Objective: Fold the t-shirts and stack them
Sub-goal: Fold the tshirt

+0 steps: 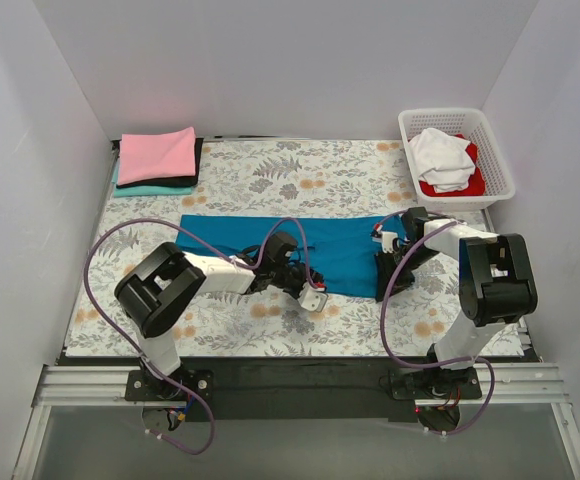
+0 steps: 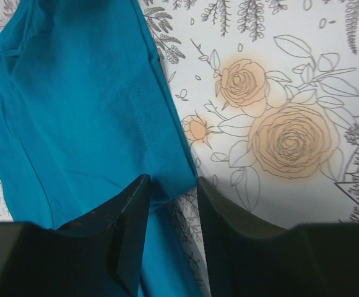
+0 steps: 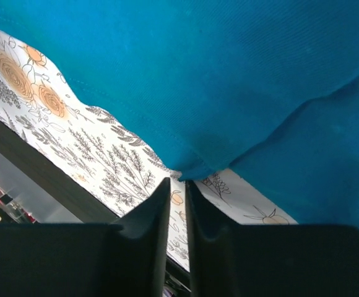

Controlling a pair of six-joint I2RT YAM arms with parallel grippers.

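A deep teal-blue t-shirt (image 1: 240,245) lies as a long strip across the middle of the table. My left gripper (image 1: 315,297) is at its front edge. In the left wrist view it (image 2: 172,182) is open, with a corner of the teal cloth (image 2: 80,111) between the jaws. My right gripper (image 1: 382,280) is at the shirt's front right corner. In the right wrist view it (image 3: 178,180) is almost closed, and a folded tip of the teal cloth (image 3: 229,74) meets its fingertips. A folded pink shirt (image 1: 157,155) tops a stack at the back left.
A black shirt (image 1: 185,181) and an aqua shirt (image 1: 140,190) lie under the pink one. A white lattice basket (image 1: 505,165) at the back right holds a white shirt (image 1: 442,155) and a red shirt (image 1: 470,185). The floral table cloth (image 1: 270,325) covers the table between white walls.
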